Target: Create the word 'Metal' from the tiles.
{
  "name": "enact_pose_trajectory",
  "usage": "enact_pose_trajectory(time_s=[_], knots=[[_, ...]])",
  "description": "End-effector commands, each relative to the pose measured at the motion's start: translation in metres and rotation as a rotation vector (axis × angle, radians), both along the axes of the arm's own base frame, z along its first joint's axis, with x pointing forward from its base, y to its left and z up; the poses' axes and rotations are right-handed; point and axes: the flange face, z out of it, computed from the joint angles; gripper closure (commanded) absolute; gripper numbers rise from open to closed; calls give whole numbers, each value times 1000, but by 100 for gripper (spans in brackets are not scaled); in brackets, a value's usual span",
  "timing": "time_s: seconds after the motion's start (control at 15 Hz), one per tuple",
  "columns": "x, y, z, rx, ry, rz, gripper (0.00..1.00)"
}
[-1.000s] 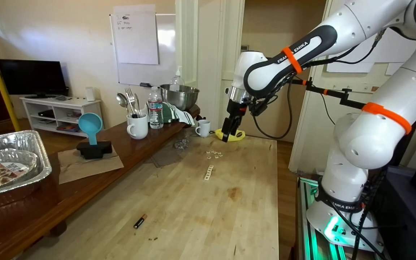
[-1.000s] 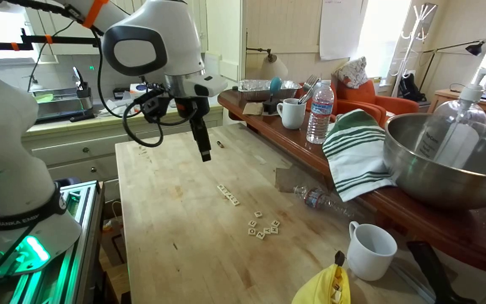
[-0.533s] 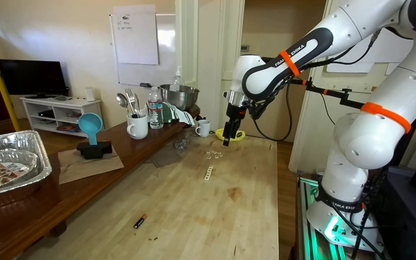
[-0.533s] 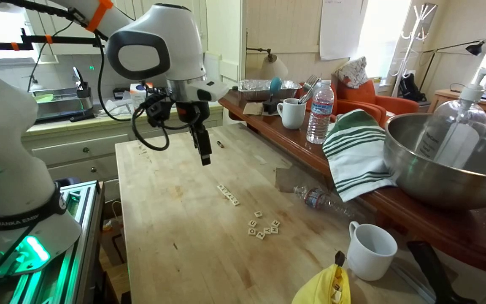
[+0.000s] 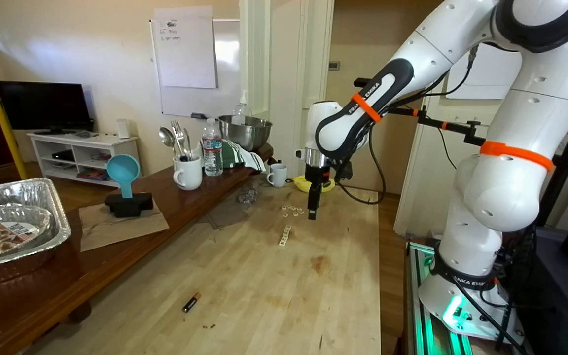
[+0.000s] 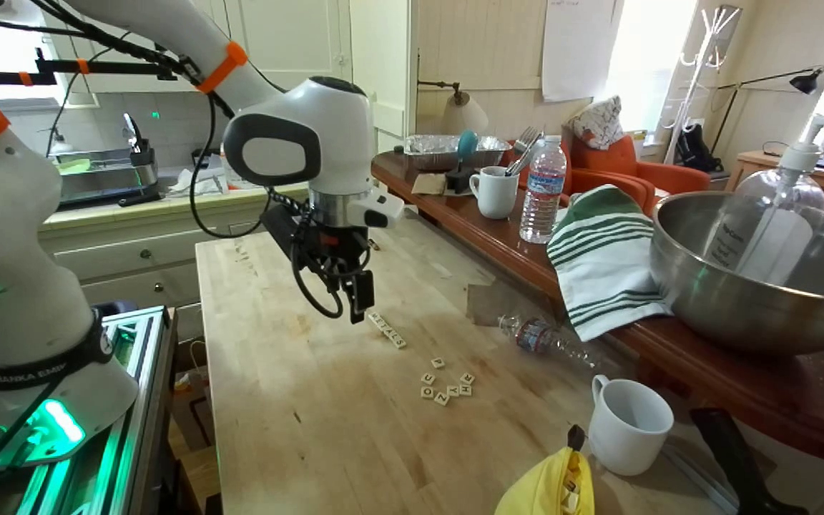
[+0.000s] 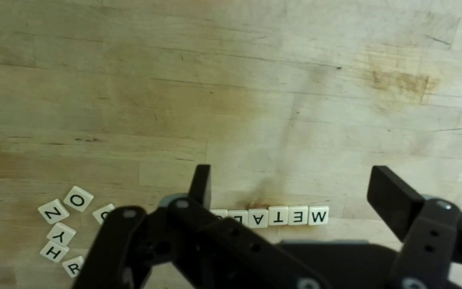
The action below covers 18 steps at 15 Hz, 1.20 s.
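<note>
The tiles are small, pale, lettered squares lying flat on the wooden table. One straight row of tiles point(image 7: 278, 216) reads M, E, T, A, L upside down in the wrist view, with one more tile at the L end partly hidden by a finger. The row also shows in both exterior views point(image 5: 285, 235) point(image 6: 388, 330). Several loose tiles point(image 7: 61, 234) lie scattered off the L end; they also show in both exterior views point(image 5: 292, 211) point(image 6: 453, 391). My gripper point(image 7: 297, 180) is open and empty above the table near the row, seen in both exterior views point(image 5: 312, 215) point(image 6: 361, 315).
A yellow pouch point(image 6: 544, 490) with pale pieces inside and a white mug point(image 6: 630, 427) stand beyond the loose tiles. A clear bottle point(image 6: 535, 335) lies by the raised brown shelf point(image 6: 448, 229). A battery point(image 5: 191, 302) lies on the table point(image 5: 264, 301).
My gripper has come down and closer to the tile row, and the wrist has turned. The row and loose tiles have not moved.
</note>
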Motion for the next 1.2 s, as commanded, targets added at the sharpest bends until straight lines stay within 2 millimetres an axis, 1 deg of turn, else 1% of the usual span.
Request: enact_pose_trajectory(time_s=[0.0, 0.07, 0.13, 0.2, 0.33, 0.47, 0.8, 0.87, 0.93, 1.0, 1.13], knots=[[29, -10, -35, -37, -1, -19, 0], [33, -10, -38, -43, -13, -43, 0], [18, -6, -23, -26, -10, -15, 0], [23, -8, -30, -32, -11, -23, 0], [28, -9, -37, -36, -5, -29, 0], [30, -9, -37, -37, -5, -30, 0], [49, -4, -46, -16, -30, -42, 0], [53, -2, -48, -11, -31, -46, 25], [57, -1, -50, -9, -34, -47, 26], [61, 0, -52, -10, -38, -47, 32], [68, 0, -57, -16, -41, -48, 49]])
